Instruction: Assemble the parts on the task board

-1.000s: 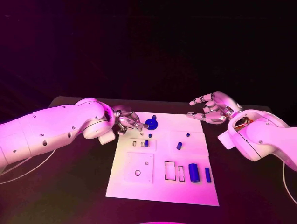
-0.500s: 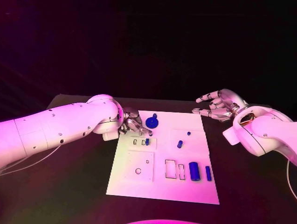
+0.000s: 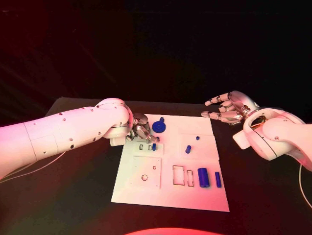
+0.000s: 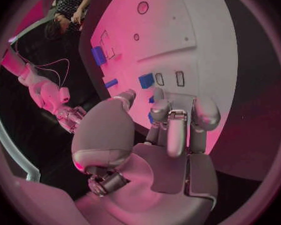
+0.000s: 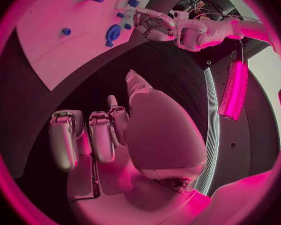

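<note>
White plastic task board [image 3: 166, 196] lies mid-table in the head view, blue parts [image 3: 203, 177] scattered on it; the left hand [image 3: 140, 131] hovers over its ten o'clock corner, fingers curled near a small blue piece [image 3: 154, 146], grip uncertain. The right hand [image 3: 228, 110], at two o'clock, is spread and empty. In the left wrist view, fingertips [image 4: 177, 116] sit just above small pieces. The right wrist view shows relaxed fingers [image 5: 90, 137]. Parts look light, rigid and slippery; pinching their sides seems best.

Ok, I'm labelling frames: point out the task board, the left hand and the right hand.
task board [image 3: 163, 191], head view, bare near part of the plate.
left hand [image 3: 140, 130], head view, middle of the hand.
right hand [image 3: 228, 108], head view, middle of the hand.
</note>
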You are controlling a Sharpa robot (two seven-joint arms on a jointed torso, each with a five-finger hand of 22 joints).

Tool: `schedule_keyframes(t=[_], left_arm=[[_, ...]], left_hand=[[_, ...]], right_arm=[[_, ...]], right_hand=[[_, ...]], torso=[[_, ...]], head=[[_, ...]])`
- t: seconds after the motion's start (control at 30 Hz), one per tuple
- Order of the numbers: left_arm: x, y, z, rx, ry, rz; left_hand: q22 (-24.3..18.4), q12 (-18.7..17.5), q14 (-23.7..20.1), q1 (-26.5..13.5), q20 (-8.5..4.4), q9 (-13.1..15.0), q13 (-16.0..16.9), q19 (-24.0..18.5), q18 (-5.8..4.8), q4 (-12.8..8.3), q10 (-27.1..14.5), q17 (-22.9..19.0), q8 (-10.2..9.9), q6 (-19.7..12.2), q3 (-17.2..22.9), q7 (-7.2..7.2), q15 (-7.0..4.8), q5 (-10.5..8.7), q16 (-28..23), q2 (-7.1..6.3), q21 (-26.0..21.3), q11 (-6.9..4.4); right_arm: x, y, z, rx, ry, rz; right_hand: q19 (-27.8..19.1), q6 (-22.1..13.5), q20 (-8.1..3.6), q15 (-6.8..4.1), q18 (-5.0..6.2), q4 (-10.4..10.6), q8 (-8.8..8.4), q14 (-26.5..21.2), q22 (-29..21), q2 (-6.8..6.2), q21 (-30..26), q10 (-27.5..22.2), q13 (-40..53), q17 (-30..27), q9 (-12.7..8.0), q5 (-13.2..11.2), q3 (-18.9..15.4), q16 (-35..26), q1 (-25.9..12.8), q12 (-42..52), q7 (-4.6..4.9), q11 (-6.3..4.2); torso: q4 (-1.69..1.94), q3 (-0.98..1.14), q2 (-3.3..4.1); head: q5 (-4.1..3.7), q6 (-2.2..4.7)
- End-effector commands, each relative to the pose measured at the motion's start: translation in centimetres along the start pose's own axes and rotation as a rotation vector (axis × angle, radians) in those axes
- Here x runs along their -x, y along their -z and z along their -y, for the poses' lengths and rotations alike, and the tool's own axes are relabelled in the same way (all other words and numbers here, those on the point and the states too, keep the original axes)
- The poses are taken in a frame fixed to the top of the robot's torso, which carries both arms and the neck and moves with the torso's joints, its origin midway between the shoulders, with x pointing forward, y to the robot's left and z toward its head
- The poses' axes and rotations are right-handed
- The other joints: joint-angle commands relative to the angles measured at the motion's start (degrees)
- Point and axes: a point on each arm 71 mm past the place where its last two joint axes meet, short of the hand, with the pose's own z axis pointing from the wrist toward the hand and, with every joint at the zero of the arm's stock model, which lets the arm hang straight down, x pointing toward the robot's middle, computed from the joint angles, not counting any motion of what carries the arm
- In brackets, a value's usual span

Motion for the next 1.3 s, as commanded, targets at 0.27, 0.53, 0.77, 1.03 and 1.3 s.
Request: schedule_keyframes(t=[0.27,0.53,0.77,1.03,1.3], left_arm=[[-0.5,-0.6,0.5,0.007,-0.032,-0.046],[-0.8,-0.9,0.8,0.007,-0.035,-0.062],[-1.0,-1.1,1.0,0.004,-0.037,-0.072],[-1.1,-1.1,1.1,-0.001,-0.027,-0.086],[-1.3,-1.1,1.1,-0.010,-0.009,-0.109]], left_hand=[[0.1,-0.4,3.9,-0.5,-0.07,0.2,-0.3,0.1,-0.68,-0.1,-0.8,9.8,0.1,-0.6,-0.3,0.14,-0.29,-0.18,0.2,0.29,0.3,0.05],[0.1,-0.6,3.9,0.3,-0.02,0.4,-0.5,0.0,-0.68,-0.2,-1.0,9.8,0.1,-0.8,-0.3,0.18,-0.23,0.05,0.2,0.70,0.4,0.09],[0.1,-0.8,3.9,1.1,0.02,0.6,-0.7,-0.2,-0.66,-0.2,-1.2,9.9,0.0,-0.9,-0.2,0.21,-0.19,0.24,0.2,1.12,0.4,0.12],[0.3,-0.9,3.9,4.6,0.10,1.2,-0.8,-0.4,-0.65,-0.4,-1.3,10.0,-0.1,-0.8,0.8,0.16,-0.19,0.43,0.2,2.23,0.5,0.08],[0.5,-1.2,4.0,9.8,0.07,1.8,-1.0,-0.6,-0.64,-0.5,-1.5,10.3,-0.6,-0.7,3.4,-0.08,-0.38,0.45,0.3,2.82,0.7,-0.15]], right_arm=[[-0.2,-0.2,-0.1,0.008,0.009,-0.020],[-0.3,-0.2,-0.1,0.005,0.010,-0.024],[-0.3,-0.2,-0.1,0.003,0.011,-0.026],[-0.4,-0.3,-0.1,0.000,0.012,-0.030],[-0.5,-0.4,-0.1,-0.003,0.013,-0.032]], right_hand=[[3.4,0.5,0.37,0.19,0.82,0.1,0.19,4.9,12.3,0.40,-0.1,-0.5,4.9,10.8,-0.1,0.4,0.3,-0.2,-0.3,-0.4,-0.11,-0.15],[3.4,0.5,0.37,0.18,0.83,0.1,0.20,4.9,12.3,0.42,-0.1,-0.5,4.9,10.8,-0.1,0.5,0.3,-0.2,-0.4,-0.4,-0.12,-0.15],[3.4,0.5,0.37,0.18,0.83,0.1,0.20,4.9,12.3,0.42,-0.1,-0.5,4.9,10.8,-0.1,0.5,0.3,-0.2,-0.4,-0.4,-0.12,-0.15],[3.3,0.5,0.34,0.16,0.85,0.1,0.24,4.9,12.2,0.55,-0.2,-0.5,4.9,10.8,-0.1,0.7,0.4,-0.2,-0.5,-0.4,-0.14,-0.18],[3.4,0.6,0.27,0.08,0.85,0.0,0.34,4.9,12.2,0.64,-0.2,-0.5,4.9,10.7,-0.2,1.7,0.7,-0.3,-0.6,-0.3,-0.20,-0.25]], torso=[[0.02,-0.04,0.01],[0.02,-0.02,0.05],[-0.01,-0.01,0.04],[0.06,0.04,0.01],[0.00,0.02,0.03]], head=[[-0.08,-0.19],[-0.09,-0.36],[-0.12,-0.52],[-0.16,-0.65],[-0.20,-0.77]])
